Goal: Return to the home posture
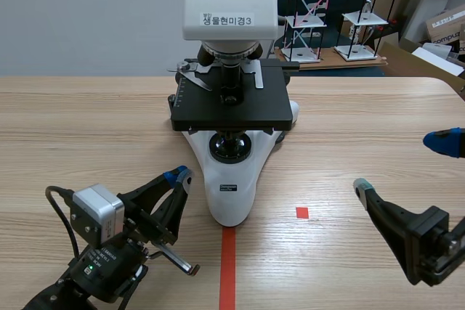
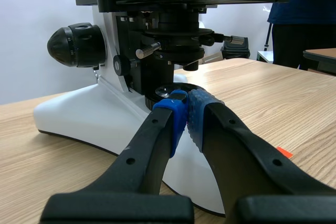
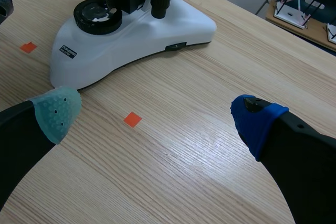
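A white and black microscope [image 1: 231, 92] stands upright at the middle of the wooden table [image 1: 87, 128]. My left gripper [image 1: 180, 176] rests low at the front left, just left of the microscope's base, its fingers shut with nothing between them. In the left wrist view the blue pads [image 2: 185, 116] meet in front of the microscope base [image 2: 89, 116]. My right gripper [image 1: 403, 165] sits at the front right, open wide and empty. The right wrist view shows its fingertips [image 3: 55, 111] apart over bare table, with the microscope base [image 3: 136, 30] ahead of them.
Orange-red tape marks [image 1: 301, 213] lie on the table near the microscope's front. Wire-frame racks [image 1: 312, 12] and cardboard boxes [image 1: 445, 23] stand behind the table's far edge. The table's right edge [image 1: 454, 88] runs close to the right arm.
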You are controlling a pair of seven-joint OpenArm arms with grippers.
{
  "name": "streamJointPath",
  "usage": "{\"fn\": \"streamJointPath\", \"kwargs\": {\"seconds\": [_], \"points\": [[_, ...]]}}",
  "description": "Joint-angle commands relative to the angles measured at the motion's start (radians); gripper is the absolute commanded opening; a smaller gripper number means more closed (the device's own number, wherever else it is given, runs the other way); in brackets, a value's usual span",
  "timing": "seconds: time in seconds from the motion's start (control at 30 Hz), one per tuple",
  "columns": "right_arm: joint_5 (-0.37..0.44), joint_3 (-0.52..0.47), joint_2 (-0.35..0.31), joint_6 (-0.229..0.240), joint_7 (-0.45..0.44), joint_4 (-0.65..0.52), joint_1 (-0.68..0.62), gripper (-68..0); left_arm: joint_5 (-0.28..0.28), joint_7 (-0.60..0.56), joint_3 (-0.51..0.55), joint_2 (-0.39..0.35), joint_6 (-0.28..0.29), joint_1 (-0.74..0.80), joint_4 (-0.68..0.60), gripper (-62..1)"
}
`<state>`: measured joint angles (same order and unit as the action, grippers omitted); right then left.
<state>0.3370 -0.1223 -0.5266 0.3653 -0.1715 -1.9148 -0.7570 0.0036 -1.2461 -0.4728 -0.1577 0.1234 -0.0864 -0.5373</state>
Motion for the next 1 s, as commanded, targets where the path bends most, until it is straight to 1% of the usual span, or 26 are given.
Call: {"fn": "streamJointPath", "kwargs": {"seconds": [0.0, 0.37, 0.5, 0.57, 0.67, 0.73, 0.87, 0.97], "points": [[0.003, -0.002, -0.008, -0.003, -0.011, -0.014, 0.009, -4.5, -0.007, -0.014, 0.002, 0.002, -0.002, -0.011, -0.013, -58.2], [0.003, -0.002, -0.008, -0.003, -0.011, -0.014, 0.009, -4.5, -0.007, -0.01, 0.002, 0.001, -0.003, -0.01, -0.013, -58.2], [0.003, -0.002, -0.008, -0.003, -0.011, -0.014, 0.009, -4.5, -0.018, -0.006, 0.007, -0.037, -0.007, 0.006, -0.017, -58.2], [0.003, -0.002, -0.008, -0.003, -0.011, -0.014, 0.009, -4.5, -0.018, 0.016, 0.023, -0.067, -0.007, 0.03, -0.042, -58.2], [0.003, -0.002, -0.008, -0.003, -0.011, -0.014, 0.009, -4.5, -0.018, 0.054, 0.061, -0.119, -0.004, 0.1, -0.126, -58.4], [0.003, -0.002, -0.008, -0.003, -0.011, -0.014, 0.009, -4.5, -0.018, 0.1, 0.091, -0.153, -0.002, 0.159, -0.216, -58.4], [0.003, -0.002, -0.008, -0.003, -0.011, -0.014, 0.009, -4.5, -0.018, 0.282, 0.167, -0.212, 0.003, 0.289, -0.439, -58.4], [0.003, -0.002, -0.008, -0.003, -0.011, -0.014, 0.009, -4.5, -0.018, 0.383, 0.237, -0.237, 0.012, 0.393, -0.603, -58.3]]}}
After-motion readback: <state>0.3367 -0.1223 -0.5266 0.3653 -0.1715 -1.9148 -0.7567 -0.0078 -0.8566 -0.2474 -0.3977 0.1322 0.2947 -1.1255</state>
